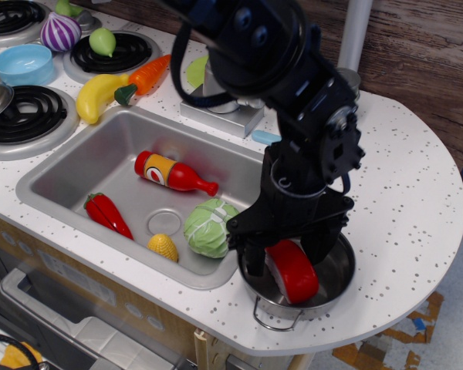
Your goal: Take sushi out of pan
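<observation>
The sushi (293, 272), glossy red on top with a white edge, lies inside the shiny steel pan (333, 287) at the counter's front right. My black gripper (284, 256) hangs down into the pan with its jaws open, one finger (253, 258) left of the sushi and the other (316, 248) right of it. The fingers straddle the sushi; I cannot tell whether they touch it. My arm hides the pan's far rim.
The steel sink (77, 166) left of the pan holds a red bottle (172, 173), a chili pepper (106, 214), a corn piece (163, 247) and a green cabbage (209, 229) close to the pan. A faucet base (220, 112), banana (96, 94) and carrot (148, 75) stand behind.
</observation>
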### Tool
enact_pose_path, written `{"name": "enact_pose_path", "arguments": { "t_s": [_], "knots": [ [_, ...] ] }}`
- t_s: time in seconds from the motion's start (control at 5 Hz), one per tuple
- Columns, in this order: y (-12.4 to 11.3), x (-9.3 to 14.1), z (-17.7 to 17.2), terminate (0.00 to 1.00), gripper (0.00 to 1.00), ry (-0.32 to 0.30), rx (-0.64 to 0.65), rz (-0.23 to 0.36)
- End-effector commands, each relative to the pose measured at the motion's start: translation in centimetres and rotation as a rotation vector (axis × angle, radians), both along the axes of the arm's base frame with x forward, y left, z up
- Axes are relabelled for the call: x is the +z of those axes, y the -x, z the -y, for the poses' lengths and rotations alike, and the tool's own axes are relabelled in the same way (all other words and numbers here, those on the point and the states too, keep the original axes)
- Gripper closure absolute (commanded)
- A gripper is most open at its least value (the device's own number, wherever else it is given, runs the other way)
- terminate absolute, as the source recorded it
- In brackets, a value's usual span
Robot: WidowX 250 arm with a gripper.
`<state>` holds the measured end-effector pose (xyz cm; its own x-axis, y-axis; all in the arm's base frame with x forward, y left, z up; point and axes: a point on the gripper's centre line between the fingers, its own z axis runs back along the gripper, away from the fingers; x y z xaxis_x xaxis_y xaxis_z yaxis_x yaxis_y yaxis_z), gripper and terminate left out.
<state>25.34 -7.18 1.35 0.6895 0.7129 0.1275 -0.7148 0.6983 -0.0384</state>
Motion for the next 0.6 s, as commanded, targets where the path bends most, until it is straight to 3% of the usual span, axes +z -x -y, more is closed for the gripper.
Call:
{"name": "enact_pose_path", "arguments": {
  "t_s": [0.0, 0.2, 0.4],
  "knots": [
    [-0.1, 0.1, 0.5, 0.0, 1.0, 0.016, 0.016, 0.01],
    [-0.6, 1.9, 0.6, 0.0, 1.0, 0.03, 0.006, -0.026],
    [-1.5, 4.9, 1.0, 0.0, 1.0, -0.002, -0.008, -0.065]
  ]
}}
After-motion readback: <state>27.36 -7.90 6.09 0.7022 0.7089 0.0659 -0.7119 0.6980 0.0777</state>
